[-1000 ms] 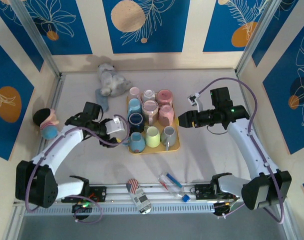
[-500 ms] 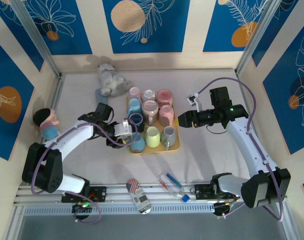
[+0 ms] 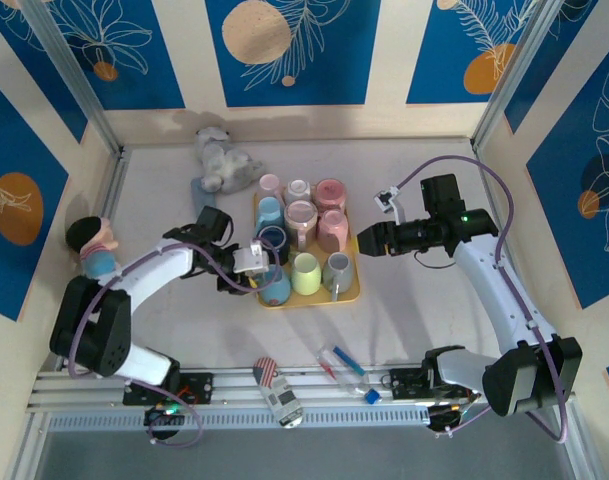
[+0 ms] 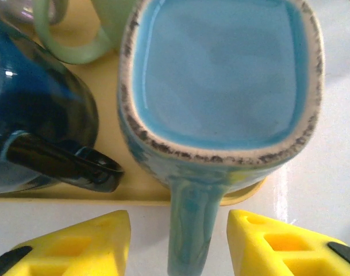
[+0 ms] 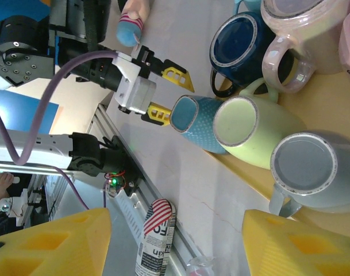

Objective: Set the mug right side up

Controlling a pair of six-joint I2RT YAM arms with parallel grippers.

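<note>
Light-blue mug [image 3: 275,287] is seen at the near left corner of the yellow tray [image 3: 349,295], just beside a green mug [image 3: 305,272] and in front of a dark blue mug [image 3: 273,240]. In the left wrist view its squarish blue end, ringed by a speckled rim, is turned toward the camera; whether that end is mouth or base cannot be told. Its handle is pointed off the tray's edge, toward the left gripper [image 3: 258,272]. The handle is flanked by that gripper's yellow fingers [image 4: 77,244], which are held apart with a gap on each side, so nothing is gripped. The right gripper [image 3: 369,240] is held beyond the tray's right side, its fingers [image 5: 54,241] spread wide around nothing.
</note>
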